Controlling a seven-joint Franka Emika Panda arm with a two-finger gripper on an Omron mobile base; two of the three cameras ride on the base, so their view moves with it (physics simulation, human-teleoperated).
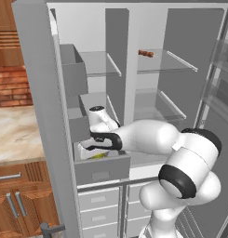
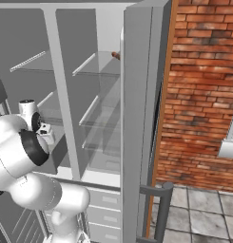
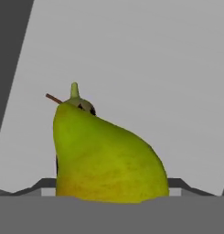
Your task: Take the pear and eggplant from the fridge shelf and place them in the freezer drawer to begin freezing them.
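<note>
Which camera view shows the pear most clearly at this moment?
The hand view shows it best: the pear appears large, yellow-green, with its brown stem visible. In the left base view only a small yellow-green patch shows in the freezer drawer, below the gripper.

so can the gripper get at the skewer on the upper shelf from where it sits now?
Probably not without a big move. The gripper is down in the open freezer drawer next to the pear, and the reddish-brown skewer lies on a glass shelf well above. The open fridge front leaves the path up free.
</note>
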